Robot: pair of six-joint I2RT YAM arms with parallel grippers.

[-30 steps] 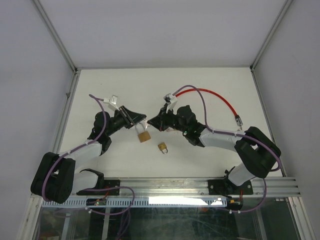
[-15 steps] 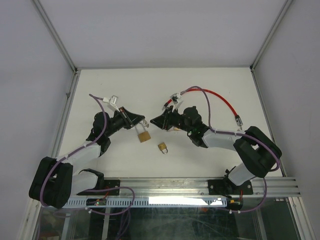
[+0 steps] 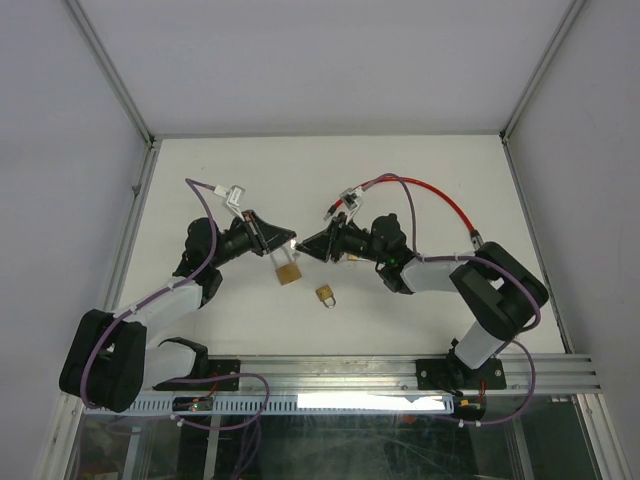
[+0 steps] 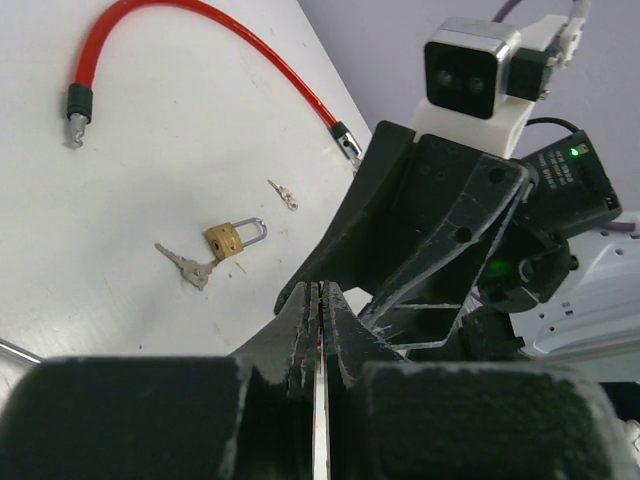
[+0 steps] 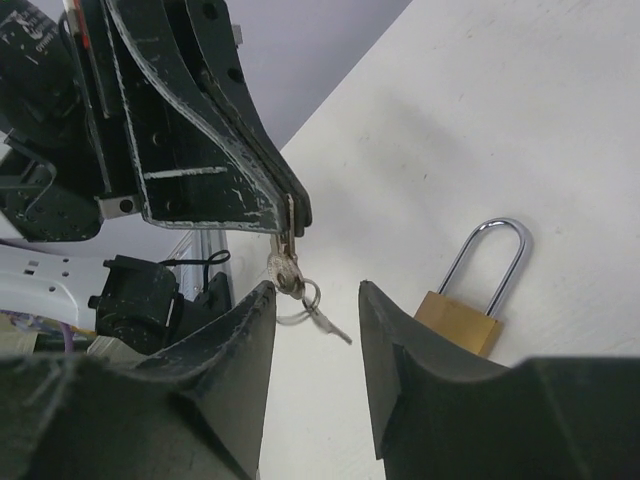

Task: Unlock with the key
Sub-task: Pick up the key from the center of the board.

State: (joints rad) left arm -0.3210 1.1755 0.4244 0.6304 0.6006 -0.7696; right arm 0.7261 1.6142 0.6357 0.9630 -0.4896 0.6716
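Note:
My left gripper (image 3: 288,243) is shut on a silver key (image 5: 285,262). The key hangs down from its fingertips with a ring and a second key (image 5: 322,315) dangling below. In the left wrist view the key shows only as a thin blade (image 4: 320,330) between the shut fingers. My right gripper (image 3: 304,243) is open, its jaws either side of the hanging key and not touching it (image 5: 315,300). A brass padlock (image 3: 288,271) with its shackle closed lies on the table just below both grippers; it also shows in the right wrist view (image 5: 462,318).
A smaller brass padlock (image 3: 326,294) lies nearer the front. A red cable lock (image 3: 432,193) curves across the back right. A tiny loose key (image 4: 284,193) lies near the cable's end.
My right gripper has opened its jaws beside the tip of my left gripper. The left gripper has shifted slightly right, still holding the key.

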